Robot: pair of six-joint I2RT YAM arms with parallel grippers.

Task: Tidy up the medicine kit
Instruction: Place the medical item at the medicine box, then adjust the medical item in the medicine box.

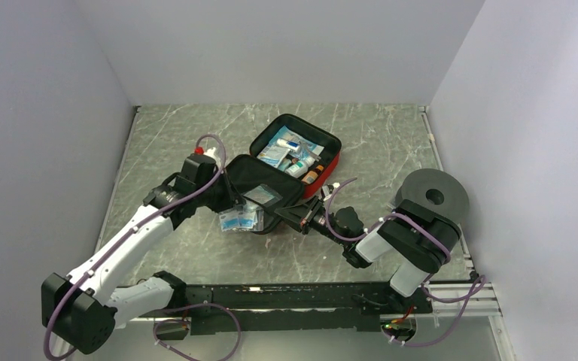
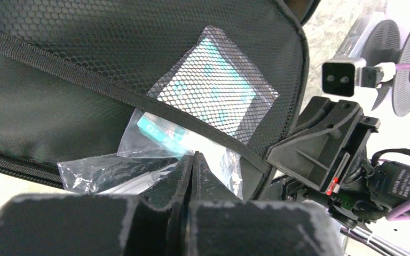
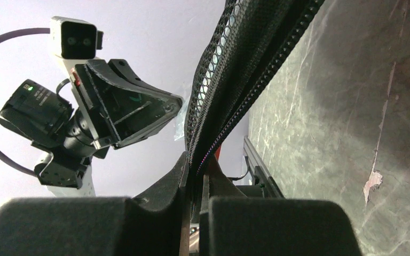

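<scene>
The medicine kit (image 1: 331,170) lies open on the tabletop (image 1: 165,135), and the zip rim of its lid (image 3: 245,69) is pinched between the closed right jaws, apparently so that the lid is held up steady. The left jaws are closed on a clear packet (image 2: 155,136), whose far end is tucked under the mesh pocket (image 2: 112,48) just ahead, probably for pushing in.

The right jaws are pinched tight on the medicine kit (image 3: 245,69), gripping its black edge where mesh lining (image 3: 213,64) meets zipper (image 3: 267,64). To the left, the left jaws point toward the mesh, a wrist camera (image 3: 75,37) above them. Marbled grey tabletop (image 3: 341,106) fills the right.
</scene>
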